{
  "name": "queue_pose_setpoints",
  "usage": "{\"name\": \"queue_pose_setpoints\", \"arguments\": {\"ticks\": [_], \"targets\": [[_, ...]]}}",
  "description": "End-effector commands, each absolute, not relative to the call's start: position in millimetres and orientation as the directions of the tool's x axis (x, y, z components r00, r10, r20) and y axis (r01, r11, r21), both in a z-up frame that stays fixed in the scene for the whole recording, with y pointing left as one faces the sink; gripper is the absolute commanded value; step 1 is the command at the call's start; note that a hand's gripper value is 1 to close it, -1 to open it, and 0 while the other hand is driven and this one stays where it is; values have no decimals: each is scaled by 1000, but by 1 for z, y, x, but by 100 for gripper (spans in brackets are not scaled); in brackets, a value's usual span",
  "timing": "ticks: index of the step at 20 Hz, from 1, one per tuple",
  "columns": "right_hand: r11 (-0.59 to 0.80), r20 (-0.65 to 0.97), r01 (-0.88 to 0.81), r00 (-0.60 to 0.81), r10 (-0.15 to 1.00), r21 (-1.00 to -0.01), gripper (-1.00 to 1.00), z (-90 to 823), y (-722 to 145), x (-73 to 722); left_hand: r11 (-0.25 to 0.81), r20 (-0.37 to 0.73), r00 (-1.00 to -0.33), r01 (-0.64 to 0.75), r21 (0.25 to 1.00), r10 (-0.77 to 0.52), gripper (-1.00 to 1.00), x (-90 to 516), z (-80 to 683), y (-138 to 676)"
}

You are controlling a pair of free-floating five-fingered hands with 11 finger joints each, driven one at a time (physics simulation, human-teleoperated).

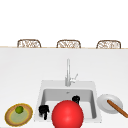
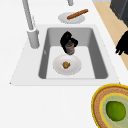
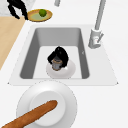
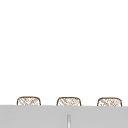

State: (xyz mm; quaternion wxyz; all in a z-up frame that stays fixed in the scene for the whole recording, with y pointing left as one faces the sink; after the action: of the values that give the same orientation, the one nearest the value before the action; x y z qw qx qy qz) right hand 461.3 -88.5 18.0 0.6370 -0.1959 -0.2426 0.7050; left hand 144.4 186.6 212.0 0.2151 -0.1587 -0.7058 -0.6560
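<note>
**Right hand clamps a small cup over the sink**

The right hand (image 2: pixel 67 40) curls from above round a small cup (image 2: pixel 69 49), grey-sided with a dark brown rim, held upright in the sink (image 2: pixel 100 57). Directly beneath the hand sits a white plate (image 2: pixel 75 67) carrying a small brown morsel (image 2: pixel 66 65). The left hand (image 1: pixel 44 110) hangs at the sink's front left edge, fingers drooping loose, nothing in them. Beyond it, a woven plate (image 1: pixel 10 117) holds a lime (image 1: pixel 19 109).
</note>
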Motion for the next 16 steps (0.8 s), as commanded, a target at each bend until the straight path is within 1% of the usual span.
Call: {"name": "queue_pose_setpoints", "arguments": {"ticks": [1, 9, 16], "targets": [[-20, 3, -786, -28, 1000, -618, 100, 35, -94, 460, 89, 512, -857, 506, 858, -58, 0, 144, 212, 187], [-42, -2, -736, -55, 998, -676, 100, 70, -113, 444, 89, 512, -857, 506, 858, -58, 0, 144, 212, 187], [-75, -15, -678, -94, 995, -731, 100, 104, -129, 414, 89, 512, -857, 506, 858, -58, 0, 144, 212, 187]]}}
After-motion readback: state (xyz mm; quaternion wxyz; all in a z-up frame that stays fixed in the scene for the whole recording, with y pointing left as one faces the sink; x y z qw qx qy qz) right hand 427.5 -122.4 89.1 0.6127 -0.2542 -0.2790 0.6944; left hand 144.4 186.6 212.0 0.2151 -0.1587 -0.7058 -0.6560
